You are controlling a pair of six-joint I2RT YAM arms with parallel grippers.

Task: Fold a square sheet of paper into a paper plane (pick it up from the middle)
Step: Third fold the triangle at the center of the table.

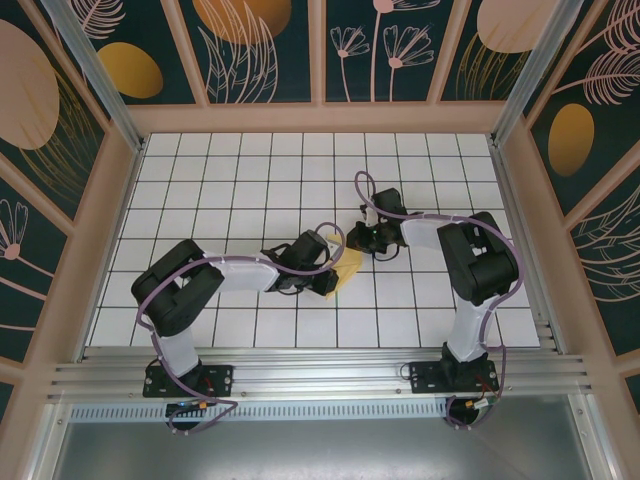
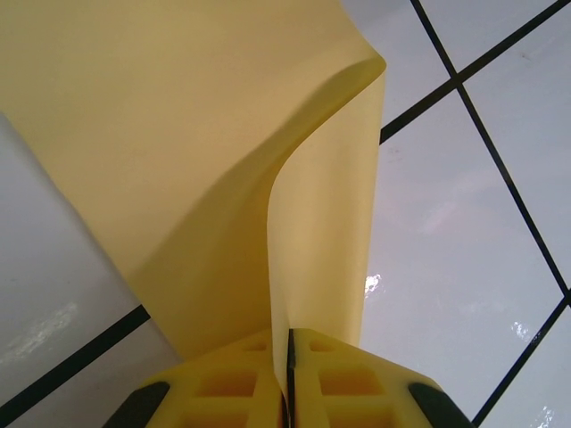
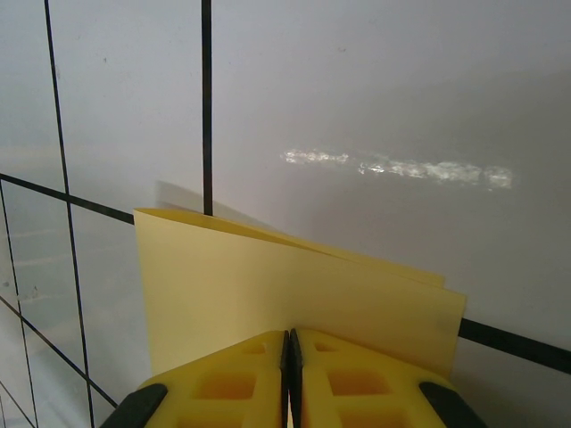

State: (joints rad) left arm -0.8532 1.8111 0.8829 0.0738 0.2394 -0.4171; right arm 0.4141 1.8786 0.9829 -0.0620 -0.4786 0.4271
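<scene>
two-arm check: found left gripper [image 2: 290, 346] clamped tight on curled yellow sheet [image 2: 178, 160] over tiled table [image 2: 464, 267], right gripper [image 3: 290, 346] pressed closed at sheet's folded edge, hold unclear.

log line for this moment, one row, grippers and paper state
left gripper: shut on square sheet of paper | right gripper: shut on same sheet, doubled over | sheet: curved, over tiled table | plane: not yet formed

My square sheet of paper [image 2: 178, 134] plain pale yellow, unmarked, my left gripper [image 2: 288, 343] and right gripper [image 3: 290, 343] bright yellow with black corners, table [image 1: 250, 170] white tiles ruled in black lines, walls [image 1: 270, 40] dark teal with orange ovals and pink outlined plants, cables [image 1: 358, 182] purple
</scene>
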